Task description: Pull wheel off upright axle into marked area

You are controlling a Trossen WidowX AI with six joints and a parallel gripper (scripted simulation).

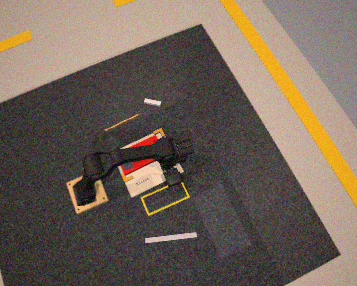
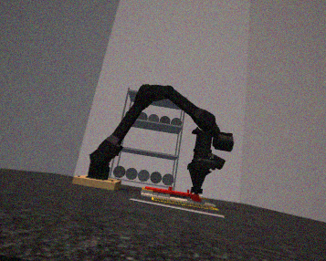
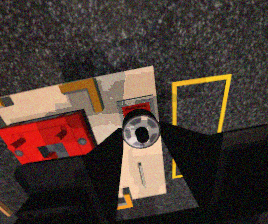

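We take the beige board (image 3: 140, 90) as our landmark. In the wrist view the gripper (image 3: 141, 150) sits over the board's edge that faces the yellow frame (image 3: 201, 125), and its two dark fingers are closed about halfway on the wheel (image 3: 141, 131). The wheel is a small grey disc with a dark hub hole, seen face-on between the fingers. It covers the spot just below a small red patch (image 3: 136, 107) on the board, so we cannot tell from this view whether it is seated on the axle or already lifted above it; the axle itself is hidden.

The yellow frame lies on the dark mat (image 3: 210, 35) just beside the board, on the side away from the red plate (image 3: 45, 137). The red plate occupies the board's other half, with orange corner marks (image 3: 85, 90) near it.

From the top view the arm (image 1: 133, 157) stretches across the board from its tan base (image 1: 87, 195), and the gripper (image 1: 173, 175) hangs at the board's corner nearest the frame (image 1: 165, 199). Two white strips (image 1: 171, 238) lie on the mat, one beyond the frame and one well apart on the board's far side.

In the exterior view the arm (image 2: 167, 98) arches over the board, and the gripper (image 2: 196, 189) points straight down, its tips just above the board, beside the red plate (image 2: 172, 192). A shelf rack (image 2: 149, 141) stands behind.
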